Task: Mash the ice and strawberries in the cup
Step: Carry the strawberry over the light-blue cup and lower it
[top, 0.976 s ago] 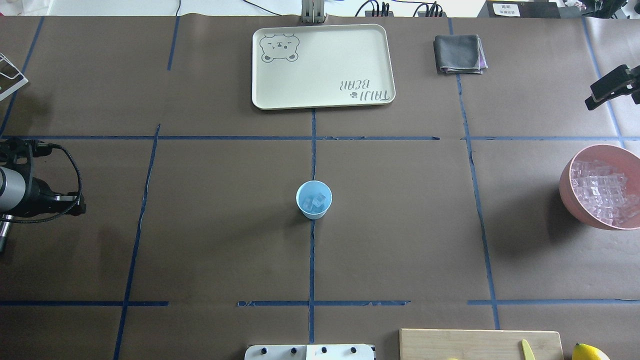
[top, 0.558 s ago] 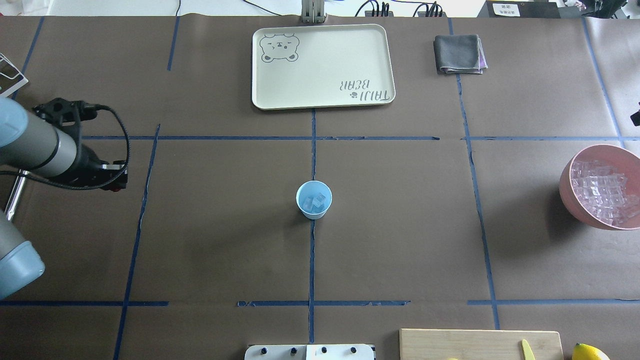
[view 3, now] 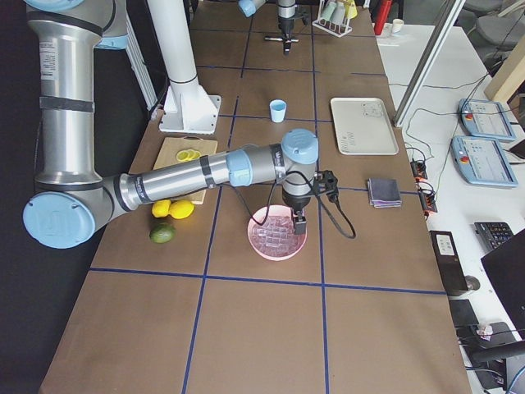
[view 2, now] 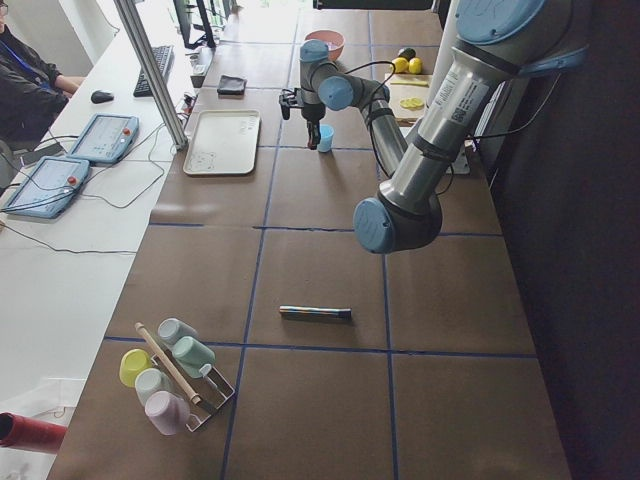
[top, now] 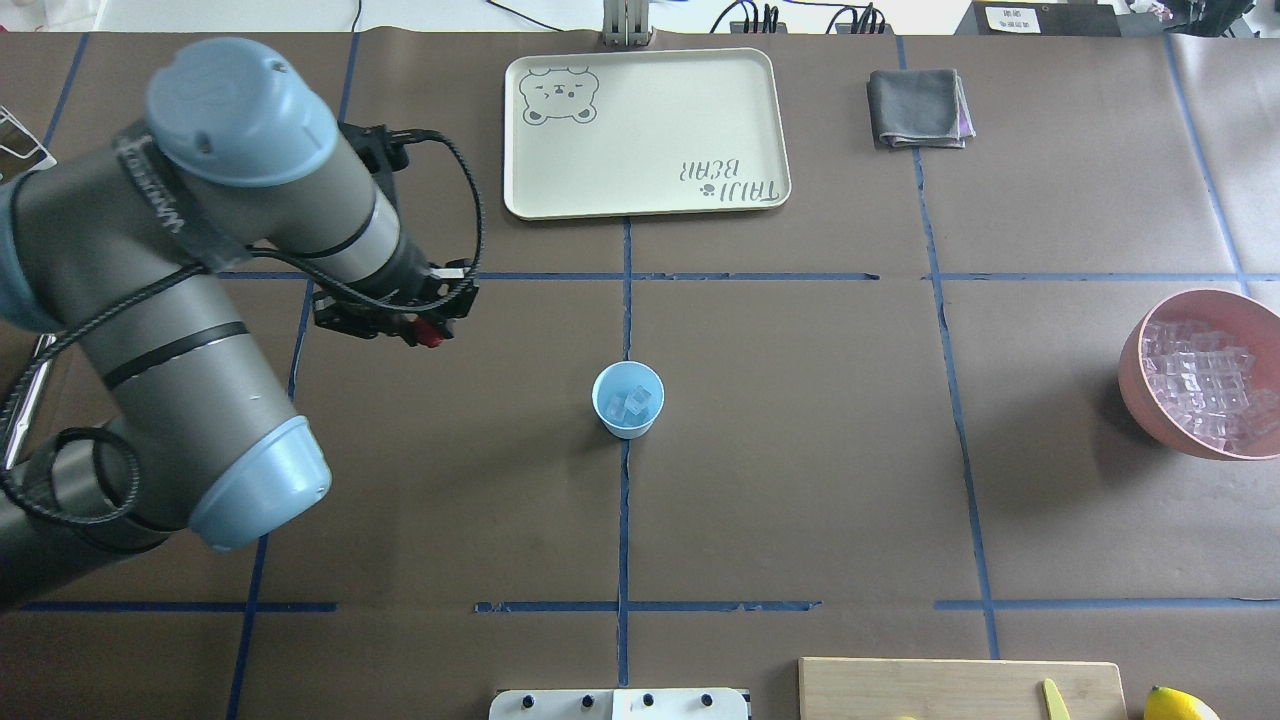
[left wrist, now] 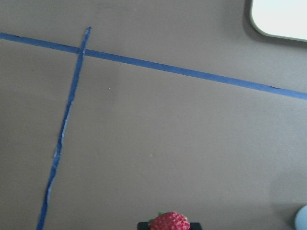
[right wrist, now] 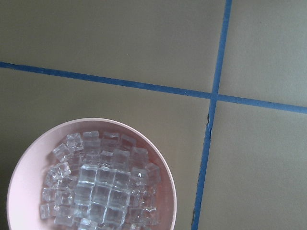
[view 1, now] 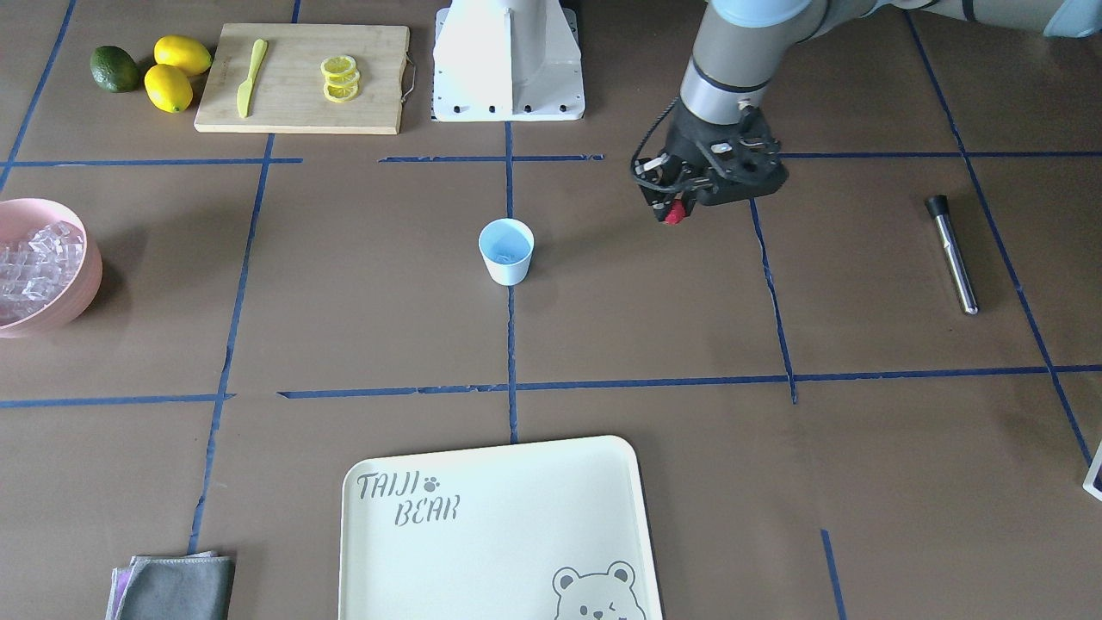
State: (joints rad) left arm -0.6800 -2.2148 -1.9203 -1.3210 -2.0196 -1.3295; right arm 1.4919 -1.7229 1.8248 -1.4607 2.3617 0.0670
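My left gripper point(top: 420, 330) is closed down on the strawberry point(left wrist: 170, 222), pinched btwn both fingers. The berry shows at the bottom edge of the left wrist view. In the overhead view that's left of centre, up & left of the cup point(top: 628, 400), well apart from it and, it looks, lifted clear of the table. The cup stands upright at frame centre on the blue tape line, w/ a few cubes of ice point(top: 633, 402) in it. No berry in there yet, so I judge I'm mid-carry and the drop comes next.

Handling, my guess: the berry is light & soft and bruises fast, so a gentle squeeze across its widest part is enough. The bumpy skin gives some bite, so it prob won't slip. The release should be right over the rim & low, since the mouth is small & a round berry would roll off across the table. The cup looks like thin plastic, light, tapered to a narrow base, so it tips easily. For mashing it wants a hold round the wall approx mid-height, not at the rim. The ice is hard & slick and will skate under a tool.

The right gripper point(view 3: 299, 223) shows only in the right side view, hanging over the pink bowl point(top: 1135, 372) of spare ice at the overhead's right edge. Can't tell if its fingers are apart or closed. A metal muddler point(view 1: 951, 254) lies at right in the front view, untouched.
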